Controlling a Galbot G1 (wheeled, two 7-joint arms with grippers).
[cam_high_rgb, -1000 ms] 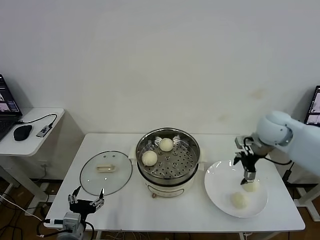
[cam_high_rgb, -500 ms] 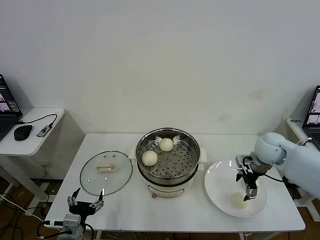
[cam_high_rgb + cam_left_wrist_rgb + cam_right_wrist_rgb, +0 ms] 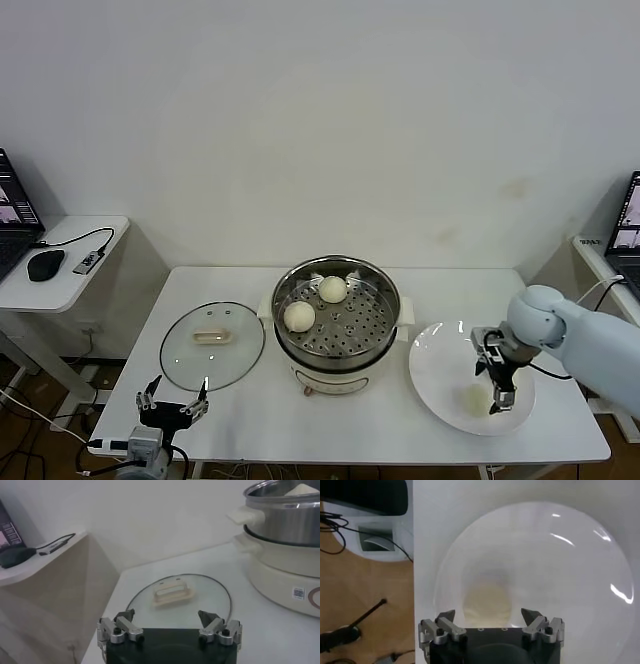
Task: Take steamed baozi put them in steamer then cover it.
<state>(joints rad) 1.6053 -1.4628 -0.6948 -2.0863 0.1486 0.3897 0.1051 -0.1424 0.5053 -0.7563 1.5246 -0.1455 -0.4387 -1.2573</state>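
Observation:
Two steamed baozi point(image 3: 332, 289) point(image 3: 299, 316) lie on the perforated tray of the steel steamer point(image 3: 336, 325) at the table's middle. Another baozi point(image 3: 473, 398) point(image 3: 487, 605) rests on the white plate point(image 3: 440, 360) at the right. My right gripper point(image 3: 494, 398) point(image 3: 489, 617) hangs low over it, open, with a finger on either side and apart from the bun. The glass cover point(image 3: 212, 345) point(image 3: 177, 602) lies flat on the table left of the steamer point(image 3: 285, 525). My left gripper point(image 3: 172, 405) point(image 3: 170, 622) waits open at the table's front left edge, just short of the cover.
A side table at the left carries a laptop, a mouse point(image 3: 45, 265) and a cable. Another laptop screen point(image 3: 628, 215) shows at the right edge. The plate point(image 3: 560, 580) lies near the table's right edge, with cables on the floor beyond.
My right gripper has moved toward the table's front and come down over the front baozi on the plate. The left arm has not moved.

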